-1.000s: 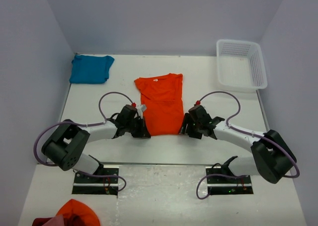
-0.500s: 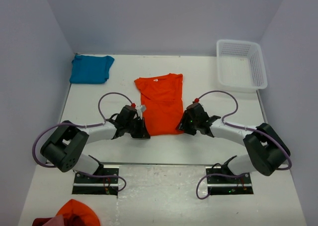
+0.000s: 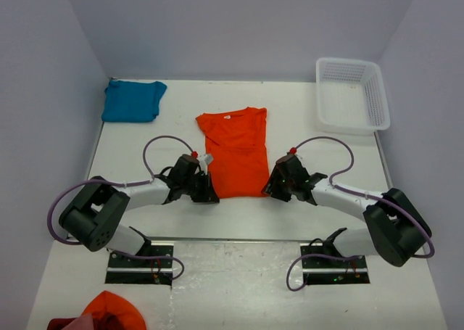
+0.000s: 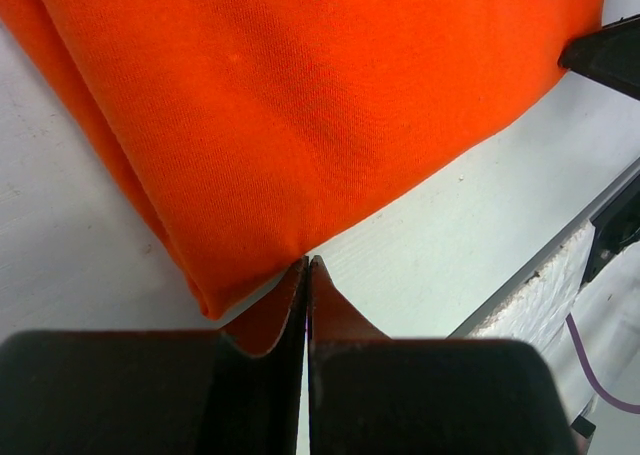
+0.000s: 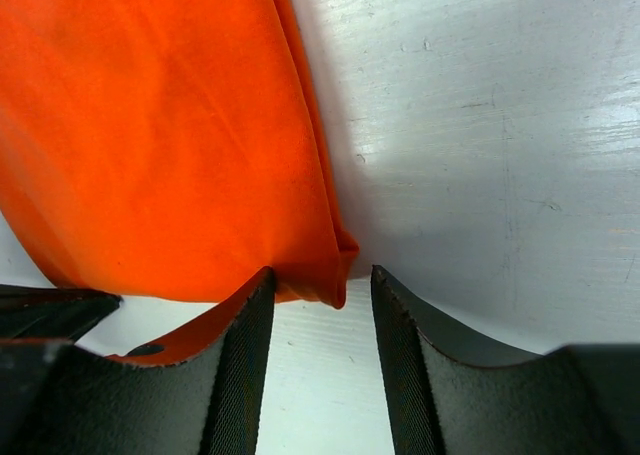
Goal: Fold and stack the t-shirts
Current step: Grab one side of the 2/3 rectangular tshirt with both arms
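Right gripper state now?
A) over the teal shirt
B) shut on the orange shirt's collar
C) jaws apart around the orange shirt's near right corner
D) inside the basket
C: the right wrist view shows the right gripper with its jaws apart and the corner of the orange shirt lying between them.

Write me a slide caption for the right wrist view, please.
Right gripper, jaws open, straddling a corner of the orange shirt on the white table.
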You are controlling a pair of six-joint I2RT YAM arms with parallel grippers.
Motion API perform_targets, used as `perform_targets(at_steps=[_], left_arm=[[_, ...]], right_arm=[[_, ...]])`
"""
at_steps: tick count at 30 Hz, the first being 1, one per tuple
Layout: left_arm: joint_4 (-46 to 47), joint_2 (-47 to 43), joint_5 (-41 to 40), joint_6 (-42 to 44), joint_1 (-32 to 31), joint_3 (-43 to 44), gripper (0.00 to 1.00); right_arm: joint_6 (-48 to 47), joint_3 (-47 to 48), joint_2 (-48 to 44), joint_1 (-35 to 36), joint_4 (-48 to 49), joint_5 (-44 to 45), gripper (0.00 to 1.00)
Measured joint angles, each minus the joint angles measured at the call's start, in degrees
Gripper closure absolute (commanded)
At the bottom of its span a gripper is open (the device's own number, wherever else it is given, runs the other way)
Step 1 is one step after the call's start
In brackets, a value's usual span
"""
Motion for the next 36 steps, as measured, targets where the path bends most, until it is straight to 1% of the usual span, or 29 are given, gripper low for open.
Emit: perform_targets(at_steps=[4,5,8,9,11,14,16,19,20,22,23,24,26,28,30,32,36], left_arm=[[0.7,0.0,0.2,0.0,0.0,-0.3,1.00],[0.8,0.0,0.3,0.0,0.0,-0.4,1.00],[1.0,0.0,0.4,0.0,0.0,-0.5,1.00],[1.1,0.0,0.4,0.0,0.0,-0.6,1.00],[1.1,0.0,0.4,-0.2,0.0,-0.6,1.00],[0.8,-0.3,-0.5,-0.5,0.0,-0.6,1.00],[-0.5,-1.3,-2.6,-0.9,-0.2,-0.6,0.99],[-4.0,-4.3,-7.7,-0.7,-0.3,-0.6,0.93],[-5.6,-5.4,-9.7,-0.7,-0.3,-0.5,0.84],[-9.0,-8.1,-13.4,-0.5,-0.3,-0.4,0.72],[-10.9,-9.9,-15.5,-0.7,-0.3,-0.4,0.56],[-12.6,-11.8,-17.4,-0.6,-0.4,-0.4,0.50],[-15.0,-14.8,-20.1,-0.8,-0.4,-0.2,0.43],[-16.3,-16.3,-21.4,-1.2,-0.4,0.0,0.42],[-16.9,-16.5,-21.4,-1.3,-0.4,0.0,0.36],[-16.9,-16.0,-20.4,-1.9,-0.4,-0.6,0.33],[-13.7,-15.0,-16.8,-3.1,-0.4,-2.3,0.32]], right_arm=[[0.2,0.0,0.8,0.0,0.9,-0.2,0.59],[0.3,0.0,1.1,0.0,1.4,-0.4,0.67],[0.7,0.0,2.2,0.0,2.4,-0.9,0.85],[0.9,0.0,2.3,0.0,2.5,-0.9,0.95],[1.4,-0.5,2.3,0.0,2.4,-1.0,1.00],[1.7,-0.7,1.7,0.0,2.1,-0.8,1.00],[1.7,-0.9,1.2,0.0,1.5,-0.7,1.00],[1.6,-1.0,0.9,0.0,1.2,-0.6,1.00],[1.5,-1.0,1.0,0.0,1.2,-0.6,1.00],[1.5,-1.0,1.0,0.0,1.2,-0.7,1.00],[1.4,-1.0,1.0,0.0,1.2,-0.8,1.00],[1.4,-1.0,1.0,0.0,1.3,-0.8,1.00],[1.3,-1.0,1.1,0.0,1.4,-0.9,1.00],[1.1,-1.0,1.1,0.0,1.4,-0.9,1.00],[1.0,-1.0,1.1,0.0,1.4,-1.0,1.00],[1.0,-1.0,1.1,0.0,1.4,-1.0,1.00],[0.9,-1.0,1.1,0.0,1.4,-1.0,1.00]])
